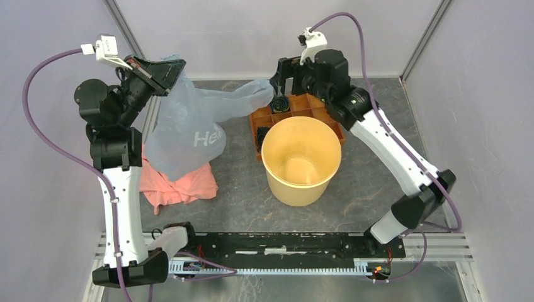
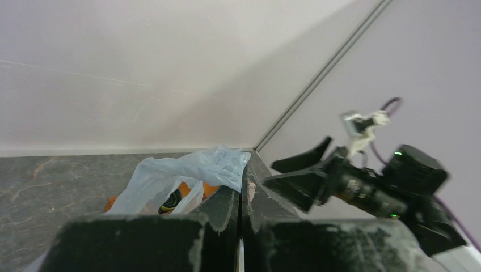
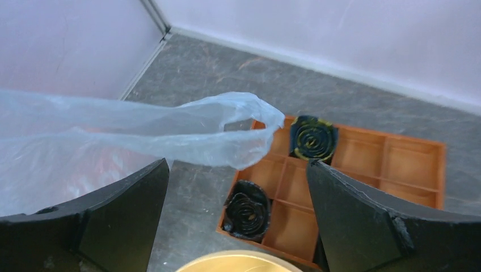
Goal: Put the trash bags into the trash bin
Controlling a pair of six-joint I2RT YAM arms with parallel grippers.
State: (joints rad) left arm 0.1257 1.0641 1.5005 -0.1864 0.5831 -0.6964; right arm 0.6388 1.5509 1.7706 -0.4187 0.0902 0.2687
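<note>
The pale blue trash bag [image 1: 189, 126] with white lettering hangs from my left gripper [image 1: 177, 67], which is shut on its top edge and holds it high at the back left. In the left wrist view the film [image 2: 193, 170] bunches at the closed gripper [image 2: 244, 173]. One bag handle stretches right to my right gripper [image 1: 279, 87]. In the right wrist view that handle [image 3: 238, 127] lies just ahead of my open gripper [image 3: 237, 165], not pinched. The yellow-tan trash bin [image 1: 301, 182] stands upright and empty right of the bag; its rim [image 3: 238, 262] shows below the right gripper.
An orange compartmented tray [image 1: 318, 108] sits behind the bin, touching it, with black rolls [image 3: 247, 209] in some cells. A salmon-pink cloth [image 1: 179, 185] lies on the table under the hanging bag. Enclosure walls stand close at the back and both sides.
</note>
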